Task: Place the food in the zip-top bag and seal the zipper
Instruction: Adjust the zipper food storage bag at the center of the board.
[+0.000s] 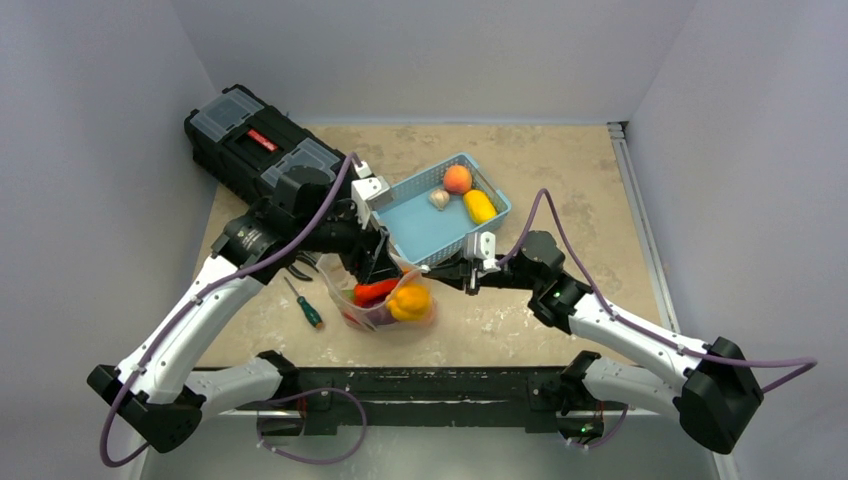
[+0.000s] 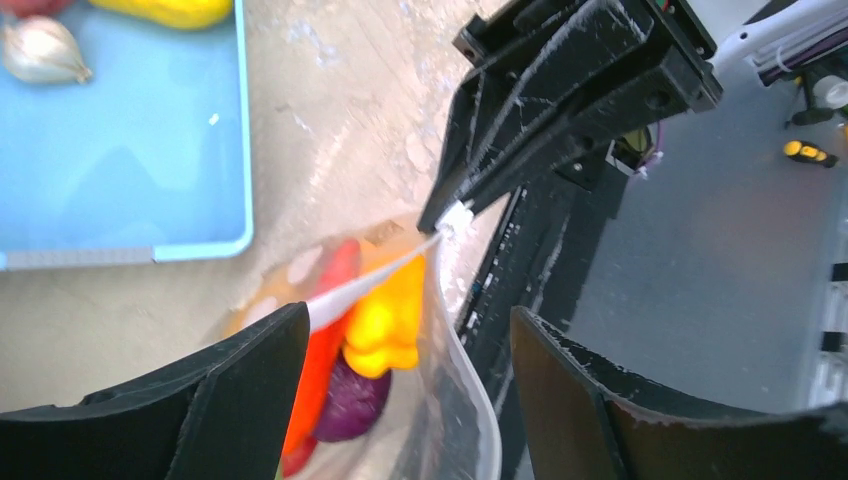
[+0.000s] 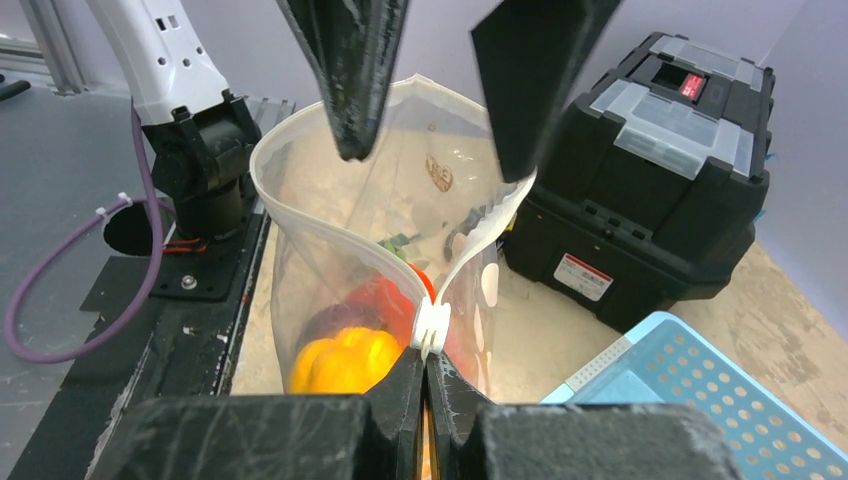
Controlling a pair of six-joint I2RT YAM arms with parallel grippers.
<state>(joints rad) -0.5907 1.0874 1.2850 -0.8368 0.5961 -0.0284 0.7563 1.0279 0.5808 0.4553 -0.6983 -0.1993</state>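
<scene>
The clear zip-top bag [image 1: 372, 312] stands open in front of the basket. It holds a yellow pepper [image 1: 411, 301], a red pepper [image 1: 374, 291] and a purple piece [image 2: 350, 400]. My right gripper [image 3: 427, 372] is shut on the white end of the zipper [image 3: 432, 330], at the bag's back right corner; it also shows in the top view [image 1: 466, 276] and the left wrist view [image 2: 452, 212]. My left gripper [image 2: 410, 400] is open, its fingers [image 3: 350, 80] above the bag's mouth, close to the right gripper. A peach [image 1: 457, 178], a yellow piece [image 1: 480, 206] and a garlic [image 1: 438, 198] lie in the basket.
The light blue basket [image 1: 420, 225] sits just behind the bag. A black toolbox [image 1: 255, 148] stands at the back left. A green-handled screwdriver [image 1: 304, 304] lies left of the bag. The black base rail [image 1: 430, 385] runs along the near edge.
</scene>
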